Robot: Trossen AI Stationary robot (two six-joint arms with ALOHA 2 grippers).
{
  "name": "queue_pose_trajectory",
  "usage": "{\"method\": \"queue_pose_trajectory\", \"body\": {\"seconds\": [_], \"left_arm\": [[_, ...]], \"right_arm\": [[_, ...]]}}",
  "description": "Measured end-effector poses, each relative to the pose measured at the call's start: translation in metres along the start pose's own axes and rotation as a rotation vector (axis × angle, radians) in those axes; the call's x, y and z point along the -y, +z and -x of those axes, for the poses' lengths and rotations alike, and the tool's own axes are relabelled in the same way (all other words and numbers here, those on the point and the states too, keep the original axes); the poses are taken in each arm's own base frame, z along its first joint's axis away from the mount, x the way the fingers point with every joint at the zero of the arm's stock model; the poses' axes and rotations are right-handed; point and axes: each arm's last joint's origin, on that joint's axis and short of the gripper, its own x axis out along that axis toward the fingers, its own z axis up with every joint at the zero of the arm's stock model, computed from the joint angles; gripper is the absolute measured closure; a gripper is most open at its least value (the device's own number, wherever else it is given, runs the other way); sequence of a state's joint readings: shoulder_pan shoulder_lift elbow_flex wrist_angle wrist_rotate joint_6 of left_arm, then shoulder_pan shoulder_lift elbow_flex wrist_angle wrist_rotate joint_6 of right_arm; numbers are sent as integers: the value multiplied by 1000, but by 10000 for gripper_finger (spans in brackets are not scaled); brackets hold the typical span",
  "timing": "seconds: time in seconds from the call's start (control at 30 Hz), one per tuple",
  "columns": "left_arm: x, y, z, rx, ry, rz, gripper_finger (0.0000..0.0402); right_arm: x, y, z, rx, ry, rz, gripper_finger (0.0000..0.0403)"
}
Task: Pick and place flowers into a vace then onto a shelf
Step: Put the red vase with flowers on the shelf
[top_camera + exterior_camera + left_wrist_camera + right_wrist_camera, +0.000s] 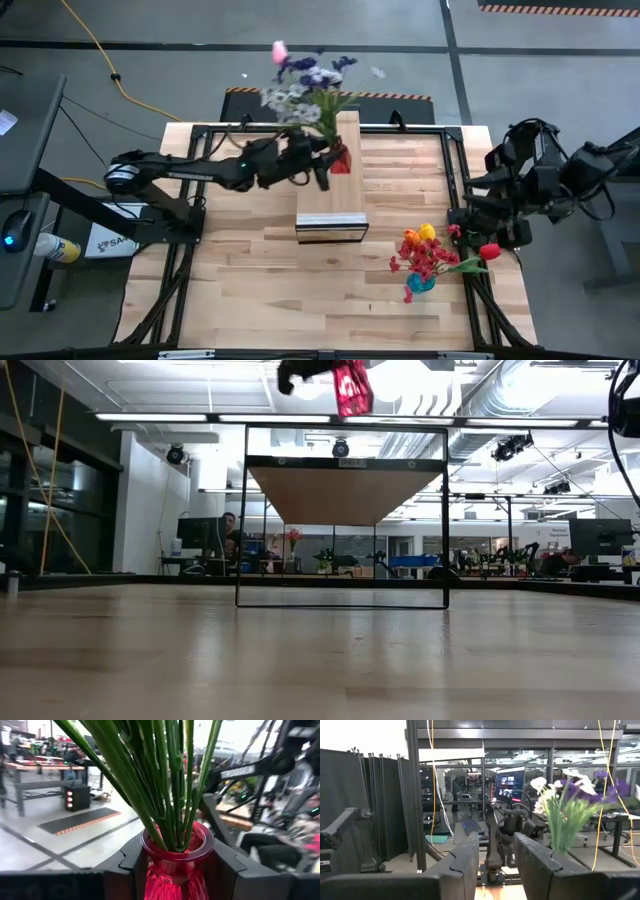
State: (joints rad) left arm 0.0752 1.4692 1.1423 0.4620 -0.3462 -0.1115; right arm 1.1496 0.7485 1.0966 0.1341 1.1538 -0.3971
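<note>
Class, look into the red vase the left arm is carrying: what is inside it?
Green stems stand bunched in the red vase, which the left gripper grips. Their lower ends and the vase's bottom are hidden below the neck.

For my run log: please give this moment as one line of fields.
left gripper: shut on red vase of flowers, held above shelf | right gripper: empty, parked at table's right edge | blue vase bouquet: on table

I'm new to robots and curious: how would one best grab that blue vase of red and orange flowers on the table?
Probably by the small blue vase itself, low on its body, coming in level from the side. The red and orange flowers spread wide above it, so a reach from overhead would crush them. The right gripper waits nearest.
</note>
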Motion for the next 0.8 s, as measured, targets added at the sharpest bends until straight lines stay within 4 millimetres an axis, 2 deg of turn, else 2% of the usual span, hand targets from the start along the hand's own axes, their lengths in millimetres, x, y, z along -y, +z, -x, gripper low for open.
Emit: {"method": "queue_pose_trajectory", "body": {"seconds": [0.2,0.33,0.57,0.8], "left_arm": [[-24,1,-40,-22,58,-93,224],[-53,-7,-55,-113,134,-158,224],[-106,-5,-62,-137,172,-114,224],[-132,-5,-63,-152,122,-109,224]], "right_arm": [[13,2,5,-2,1,21,289],[16,1,6,-8,5,35,289],[18,-2,8,-31,-8,75,289],[21,-2,8,-53,-57,125,289]]}}
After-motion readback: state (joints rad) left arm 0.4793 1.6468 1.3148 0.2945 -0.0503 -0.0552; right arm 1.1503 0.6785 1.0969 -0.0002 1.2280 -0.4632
